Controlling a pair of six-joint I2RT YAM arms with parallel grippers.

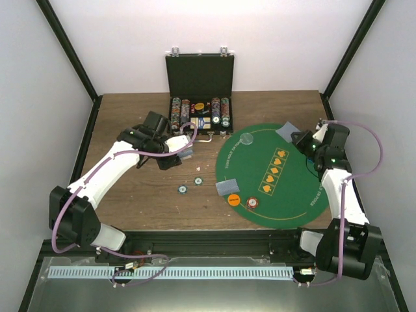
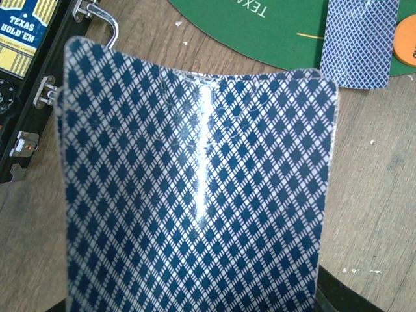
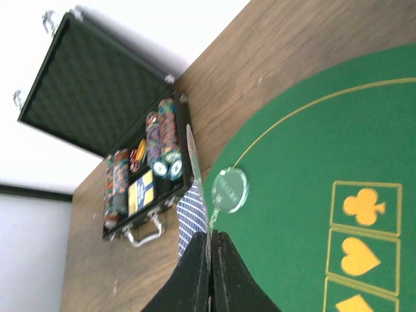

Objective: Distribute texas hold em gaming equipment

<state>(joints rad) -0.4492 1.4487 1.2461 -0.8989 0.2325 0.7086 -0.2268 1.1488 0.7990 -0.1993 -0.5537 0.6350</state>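
Cards gripped, small stack in left arm, 1 in right. Left gripper [image 1: 184,155] holding stack of blue-backed playing cards [image 2: 195,195], centre-left of top view, just below open black case [image 1: 199,77]. Right gripper [image 3: 209,237] pinched shut on single card [image 1: 285,131], upper right edge of green mat [image 1: 305,185].

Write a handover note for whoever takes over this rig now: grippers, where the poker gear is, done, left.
Left gripper: holding a bent stack of cards near the case.
Right gripper: shut on a single card at the mat's far edge.
Done: flat card, orange disc, red chip, clear disc on the mat; two teal chips on the table.
Left: set down the held stack and the held card; chip stacks fill the case.
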